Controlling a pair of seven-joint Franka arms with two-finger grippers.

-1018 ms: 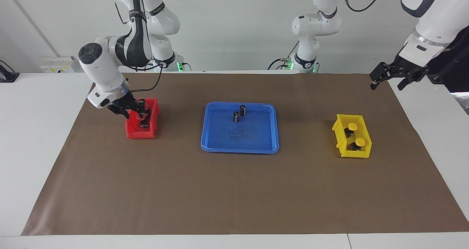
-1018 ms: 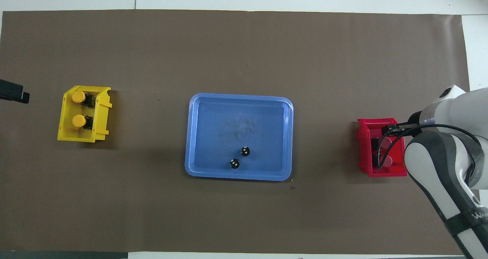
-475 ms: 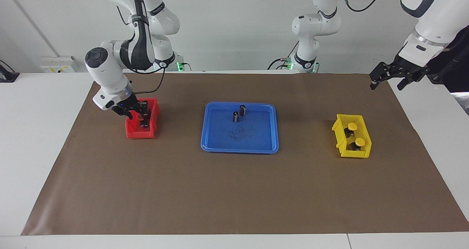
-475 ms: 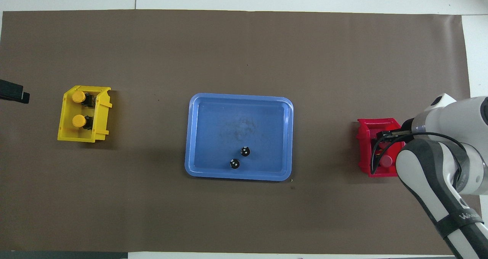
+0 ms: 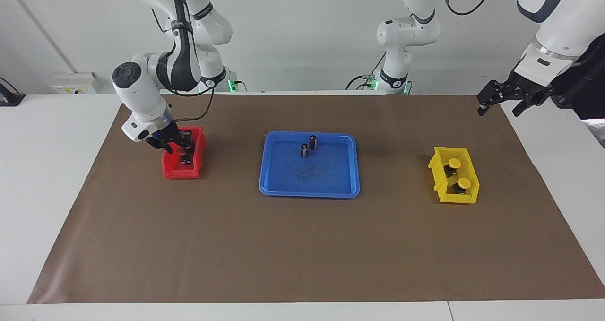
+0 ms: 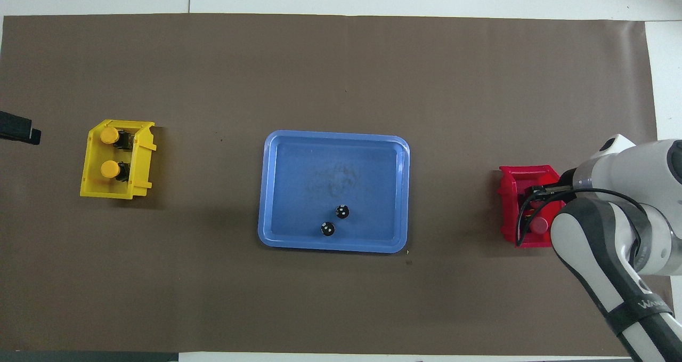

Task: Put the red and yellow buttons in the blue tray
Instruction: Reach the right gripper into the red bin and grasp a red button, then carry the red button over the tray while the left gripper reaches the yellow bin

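Glossy blue plastic tray (image 5: 309,188); smooth red bin (image 5: 176,172) and yellow bin (image 5: 456,198); matt brown paper sheet (image 5: 283,245) over white table (image 5: 42,169).

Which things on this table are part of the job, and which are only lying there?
Part of the job:
- blue tray
- two yellow buttons, in the yellow bin
- red button, in the red bin
- right gripper, down in the red bin
- left gripper, waiting above the table's edge

Only lying there:
- two dark cylinders, in the tray
- red bin
- yellow bin
- brown mat
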